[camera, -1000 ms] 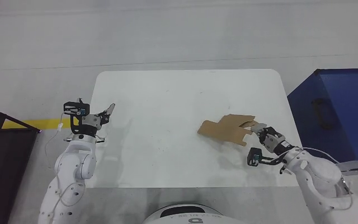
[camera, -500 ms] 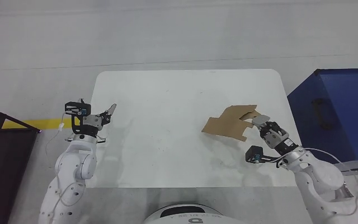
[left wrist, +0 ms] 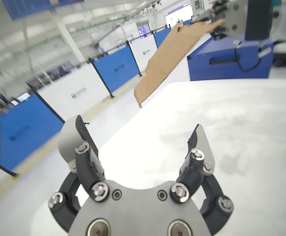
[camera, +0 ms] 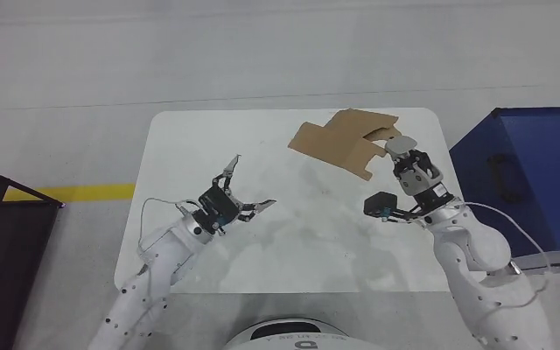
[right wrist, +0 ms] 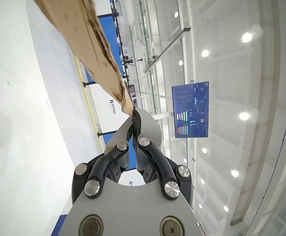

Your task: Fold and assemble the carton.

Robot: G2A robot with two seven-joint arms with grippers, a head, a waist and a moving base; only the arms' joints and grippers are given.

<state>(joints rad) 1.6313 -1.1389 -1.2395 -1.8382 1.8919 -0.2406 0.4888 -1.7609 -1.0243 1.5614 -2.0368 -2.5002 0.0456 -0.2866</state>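
Note:
A flat brown carton (camera: 343, 140) hangs in the air over the back right of the white table (camera: 289, 254). My right gripper (camera: 398, 146) is shut on its right-hand edge and holds it up; in the right wrist view the carton (right wrist: 89, 51) runs away from the closed fingertips (right wrist: 134, 116). My left gripper (camera: 247, 185) stands open over the middle-left of the table with nothing between its fingers (left wrist: 85, 134). From the left wrist view the carton (left wrist: 165, 60) slopes down from the right gripper (left wrist: 210, 21) well ahead of the left gripper (left wrist: 138, 134).
A dark blue bin (camera: 507, 175) stands off the table's right edge. A yellow floor line (camera: 79, 191) and a dark object (camera: 22, 254) lie to the left. Blue and white partitions (left wrist: 73, 89) stand beyond the table.
The right gripper has lifted the carton off the table and carried it toward the back. The left arm has swung in from the table's left edge toward the middle, still open.

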